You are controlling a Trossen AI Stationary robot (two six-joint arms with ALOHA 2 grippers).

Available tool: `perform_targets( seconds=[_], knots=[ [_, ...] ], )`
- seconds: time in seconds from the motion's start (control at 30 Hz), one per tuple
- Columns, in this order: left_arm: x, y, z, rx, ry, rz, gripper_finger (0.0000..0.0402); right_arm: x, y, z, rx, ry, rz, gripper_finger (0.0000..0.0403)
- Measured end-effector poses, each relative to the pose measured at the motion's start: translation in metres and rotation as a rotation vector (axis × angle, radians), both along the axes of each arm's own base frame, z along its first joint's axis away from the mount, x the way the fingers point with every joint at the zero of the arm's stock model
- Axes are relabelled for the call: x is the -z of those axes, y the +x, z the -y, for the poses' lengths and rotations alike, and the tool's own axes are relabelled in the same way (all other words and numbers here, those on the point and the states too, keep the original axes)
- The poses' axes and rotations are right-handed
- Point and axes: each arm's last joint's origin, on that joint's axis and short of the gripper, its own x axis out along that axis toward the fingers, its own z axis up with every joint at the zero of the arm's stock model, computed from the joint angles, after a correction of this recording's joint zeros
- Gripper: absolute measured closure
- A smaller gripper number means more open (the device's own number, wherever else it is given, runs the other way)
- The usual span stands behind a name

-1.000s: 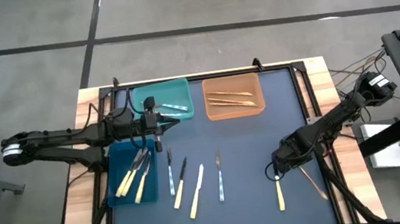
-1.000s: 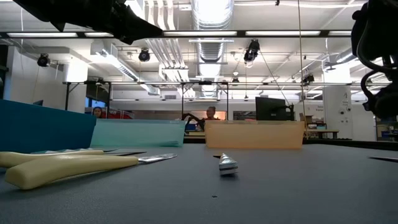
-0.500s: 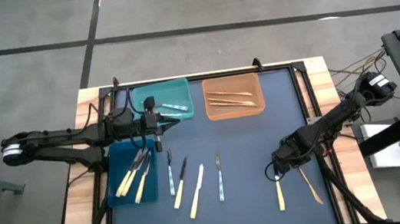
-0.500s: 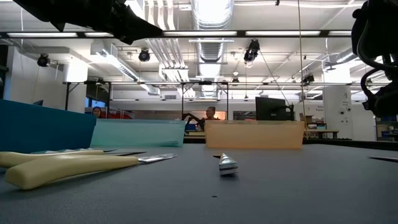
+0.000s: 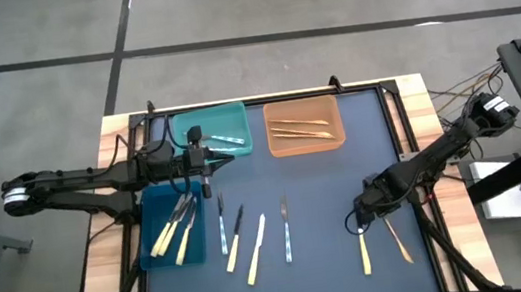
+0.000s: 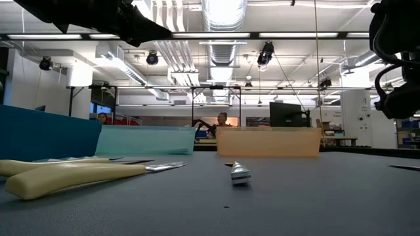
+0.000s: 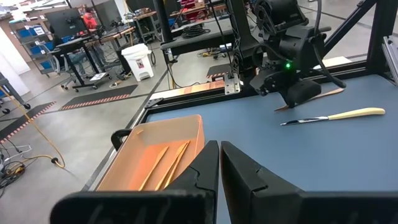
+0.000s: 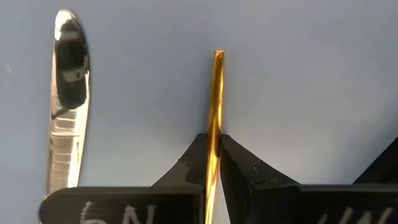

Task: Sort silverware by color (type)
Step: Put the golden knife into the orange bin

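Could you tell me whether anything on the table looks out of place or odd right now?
Nothing stands out as damaged or spilled. Several pieces of silverware lie loose on the mat, unsorted. The right gripper is shut on an orange-tan utensil beside a yellow-handled knife. The left gripper is shut between the bins.

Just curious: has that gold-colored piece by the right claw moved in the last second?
Yes. The gold piece, pinched by the right gripper, swung closer to the yellow-handled knife.
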Motion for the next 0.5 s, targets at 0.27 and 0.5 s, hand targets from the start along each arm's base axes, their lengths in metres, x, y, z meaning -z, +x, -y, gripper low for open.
perform_targets(
  seconds=[0.27,0.5],
  knots=[
    [-0.001,0.0,0.0,0.0,0.002,0.011,0.0401,-0.013,0.009,0.0,-0.005,-0.079,0.071,0.039],
    [-0.003,0.0,0.0,0.0,0.004,0.027,0.0401,-0.036,0.021,0.003,-0.02,-0.174,0.113,0.039]
  ],
)
